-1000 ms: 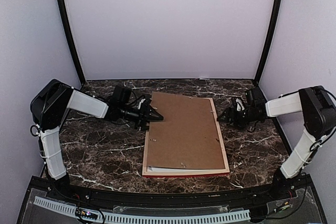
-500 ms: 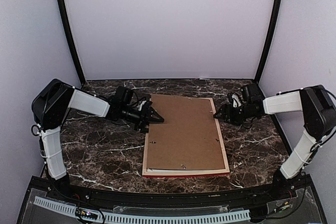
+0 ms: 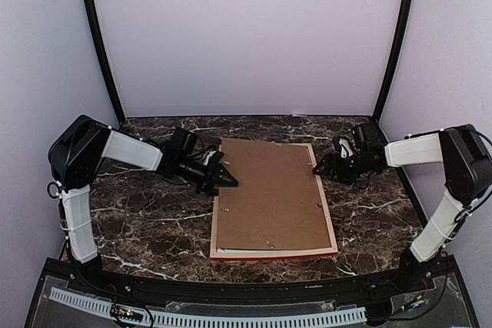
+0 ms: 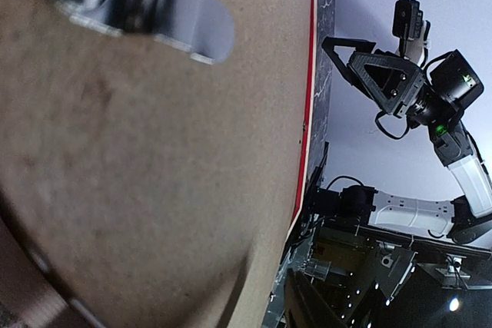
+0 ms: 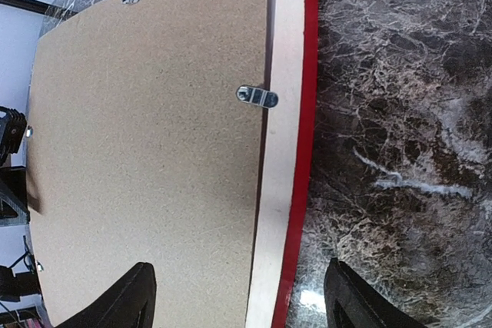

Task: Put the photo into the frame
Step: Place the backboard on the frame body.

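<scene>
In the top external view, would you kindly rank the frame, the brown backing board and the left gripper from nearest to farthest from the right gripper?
Measured from the right gripper:
1. the frame: its right rail lies just beside the fingertips.
2. the backing board: inside the frame, further left.
3. the left gripper: at the board's opposite, left edge.

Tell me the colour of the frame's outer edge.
Bright red, on the frame beside its pale wood; clearest in the right wrist view.
</scene>
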`<state>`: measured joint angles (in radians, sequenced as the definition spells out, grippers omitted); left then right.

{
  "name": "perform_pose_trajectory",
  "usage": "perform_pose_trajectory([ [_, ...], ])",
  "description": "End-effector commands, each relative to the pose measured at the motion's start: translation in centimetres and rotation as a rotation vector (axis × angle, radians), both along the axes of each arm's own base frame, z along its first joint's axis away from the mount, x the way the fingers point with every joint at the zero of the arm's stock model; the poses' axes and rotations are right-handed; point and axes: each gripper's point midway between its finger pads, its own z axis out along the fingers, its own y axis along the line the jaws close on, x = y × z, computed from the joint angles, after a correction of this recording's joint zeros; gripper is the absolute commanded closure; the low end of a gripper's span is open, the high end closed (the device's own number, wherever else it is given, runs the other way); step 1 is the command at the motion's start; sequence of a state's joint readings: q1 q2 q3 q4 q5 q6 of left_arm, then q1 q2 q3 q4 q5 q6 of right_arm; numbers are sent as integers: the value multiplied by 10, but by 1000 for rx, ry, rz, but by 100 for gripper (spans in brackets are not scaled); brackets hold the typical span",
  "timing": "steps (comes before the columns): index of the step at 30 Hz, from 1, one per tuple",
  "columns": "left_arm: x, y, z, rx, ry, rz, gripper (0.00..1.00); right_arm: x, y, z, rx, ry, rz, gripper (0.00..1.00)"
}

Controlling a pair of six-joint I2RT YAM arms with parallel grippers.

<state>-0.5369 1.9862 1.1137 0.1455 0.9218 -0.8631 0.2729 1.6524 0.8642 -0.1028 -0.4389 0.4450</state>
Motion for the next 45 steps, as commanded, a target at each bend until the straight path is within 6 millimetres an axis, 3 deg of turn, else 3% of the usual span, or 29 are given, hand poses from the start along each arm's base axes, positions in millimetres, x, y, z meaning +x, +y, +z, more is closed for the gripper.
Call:
perform_pose_trajectory([
  [1,-4,-7,10,-18,-13,-55,67,6,3,9,-9,-44,13,24],
  [12,-9,-9,5,-26,24,-91,83,5,3,3,-19,-31,25,24],
  [23,-12,-10,3,-37,57,-99,84,6,6,8,-20,-41,29,24],
  [29,-12,-9,0,-24,61,-90,77,9,18,20,-22,-71,49,24],
  [37,-13,-10,-4,-7,60,-90,62,6,64,38,4,-106,128,24],
  [45,-14,-11,-7,6,54,-92,47,-10,123,25,31,-77,248,24],
])
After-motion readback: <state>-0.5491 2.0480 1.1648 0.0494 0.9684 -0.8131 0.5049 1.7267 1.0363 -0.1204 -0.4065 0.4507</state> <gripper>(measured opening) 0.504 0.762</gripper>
